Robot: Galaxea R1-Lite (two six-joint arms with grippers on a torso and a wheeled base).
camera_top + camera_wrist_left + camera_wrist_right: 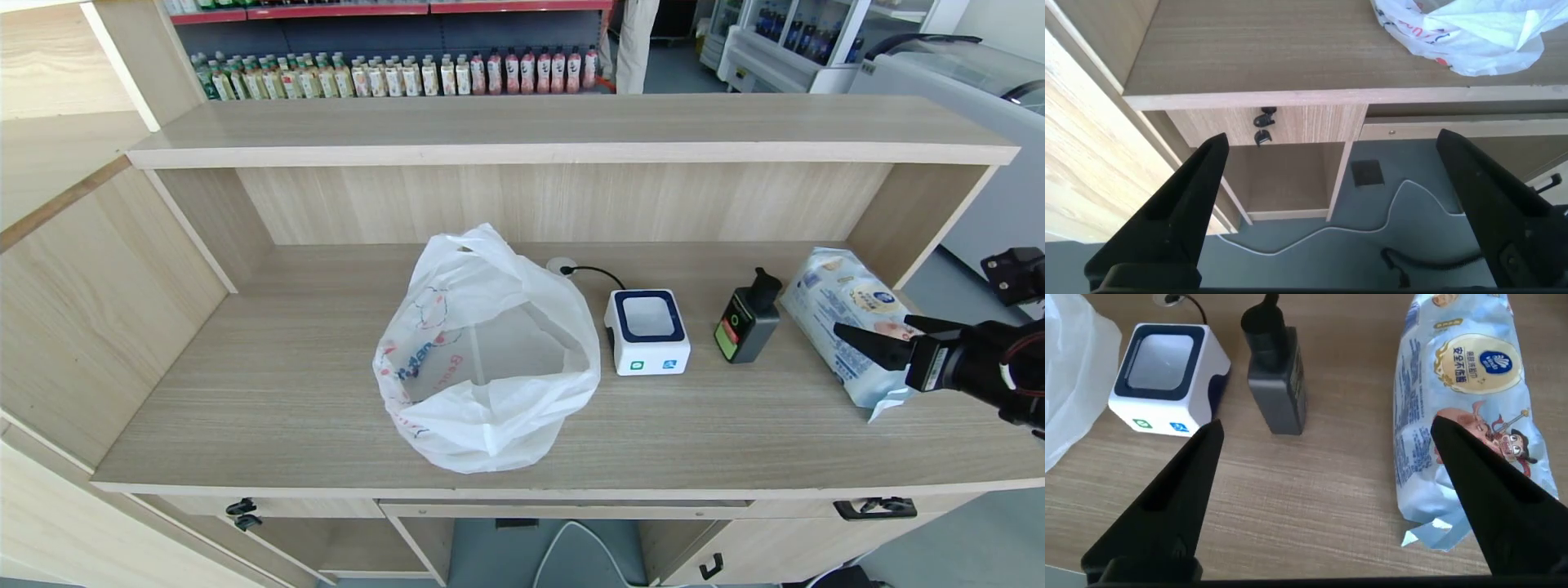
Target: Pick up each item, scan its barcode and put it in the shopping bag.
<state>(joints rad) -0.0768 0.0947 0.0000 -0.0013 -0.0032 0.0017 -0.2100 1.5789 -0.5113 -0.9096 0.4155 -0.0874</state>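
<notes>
In front of the matte wood-grain counter (286, 392), the left gripper (1331, 212) hangs with its black wedge-shaped fingers spread wide, holding nothing. On the counter slumps the crinkled white plastic shopping bag (486, 359), mouth gaping. Beside it sit a white cube scanner (647, 331) with a glossy blue-framed window and a dark grey pump bottle (749, 320) standing upright. The right gripper (890, 336) hovers agape and empty over the soft, pale-blue pillow-shaped packet (833, 286).

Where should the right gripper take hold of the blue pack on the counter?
Probably across its narrow width near the middle, coming down from above. The blue pack lies flat and long on the counter, soft-sided, so the right gripper, fingers open, could straddle it.
</notes>
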